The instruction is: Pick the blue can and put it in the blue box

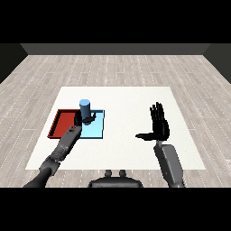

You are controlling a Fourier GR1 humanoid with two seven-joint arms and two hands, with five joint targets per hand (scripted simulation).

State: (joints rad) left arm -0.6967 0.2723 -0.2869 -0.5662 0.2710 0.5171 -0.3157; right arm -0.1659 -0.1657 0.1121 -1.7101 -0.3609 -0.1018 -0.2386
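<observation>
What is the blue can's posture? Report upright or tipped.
Upright: the blue can stands vertical, round top facing up, left hand curled round it.

Bare test room, lab-style setup. Floor [189, 76] of pale grey wood-look planks, dark plain walls [113, 48] at the far edge. One white table [135, 99] in the middle, carrying a red tray [61, 122] and a light blue tray [97, 128] side by side. No household furnishings visible.
</observation>
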